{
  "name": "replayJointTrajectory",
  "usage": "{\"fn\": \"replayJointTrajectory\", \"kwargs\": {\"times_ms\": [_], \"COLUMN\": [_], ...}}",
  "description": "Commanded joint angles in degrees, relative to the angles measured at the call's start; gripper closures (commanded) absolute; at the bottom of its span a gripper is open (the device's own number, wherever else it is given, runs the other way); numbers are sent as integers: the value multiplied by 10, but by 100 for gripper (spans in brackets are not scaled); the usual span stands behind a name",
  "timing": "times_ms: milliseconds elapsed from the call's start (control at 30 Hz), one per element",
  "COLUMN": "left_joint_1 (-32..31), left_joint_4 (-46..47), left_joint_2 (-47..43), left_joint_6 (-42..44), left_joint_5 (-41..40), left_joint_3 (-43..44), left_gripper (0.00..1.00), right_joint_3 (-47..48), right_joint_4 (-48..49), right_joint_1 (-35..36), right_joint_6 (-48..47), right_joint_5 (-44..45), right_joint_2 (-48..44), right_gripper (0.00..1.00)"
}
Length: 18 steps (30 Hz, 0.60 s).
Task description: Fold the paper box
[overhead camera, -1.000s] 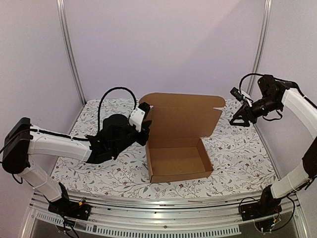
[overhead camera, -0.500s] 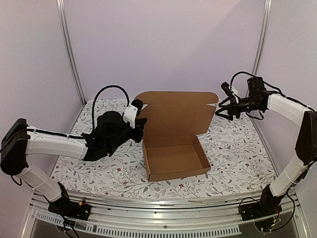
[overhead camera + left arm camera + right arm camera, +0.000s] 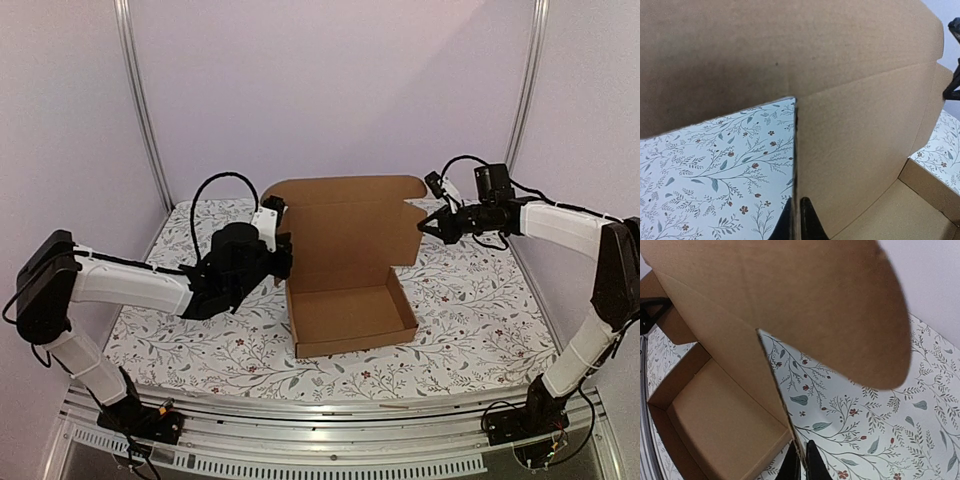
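The paper box (image 3: pixel 350 322) is brown cardboard, standing as a shallow open tray in the middle of the floral cloth. Its lid (image 3: pixel 345 228) stands upright at the back, and its top flap curls forward. My left gripper (image 3: pixel 284 246) is shut on the lid's left edge. In the left wrist view the lid's edge (image 3: pixel 796 150) runs down between the black fingertips of that gripper (image 3: pixel 798 222). My right gripper (image 3: pixel 423 224) is shut on the lid's right edge. The right wrist view shows the lid's edge (image 3: pixel 775 390) pinched in its jaws (image 3: pixel 803 463), with the tray (image 3: pixel 710 420) below left.
A floral cloth (image 3: pixel 480 310) covers the table. Metal posts (image 3: pixel 140 110) rise at both back corners in front of purple walls. An aluminium rail (image 3: pixel 320 412) runs along the near edge between the two arm bases.
My right arm has swung left from the back right corner to the lid's right edge and shut on it. The box and my left gripper have shifted slightly left.
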Motion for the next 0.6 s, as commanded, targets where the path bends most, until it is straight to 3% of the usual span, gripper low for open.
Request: {"fn": "replayJointTrajectory", "kwargs": {"times_ms": [0, 200, 333, 467, 567], "left_joint_1": [-36, -64, -69, -67, -59], "left_joint_4": [9, -5, -13, -10, -8], "left_joint_2": [39, 84, 96, 86, 62], "left_joint_6": [-33, -48, -50, -32, -8], "left_joint_5": [-76, -139, -161, -172, -146], "left_joint_3": [47, 96, 109, 101, 82], "left_gripper": [95, 96, 96, 96, 96], "right_joint_3": [-23, -41, -46, -48, -61], "right_joint_4": [44, 60, 70, 45, 17], "right_joint_1": [49, 90, 110, 100, 65], "right_joint_6": [126, 205, 216, 204, 197], "right_joint_5": [96, 139, 119, 135, 85], "right_joint_2": [-48, -74, -84, -93, -115], "right_gripper": [100, 99, 95, 95, 91]}}
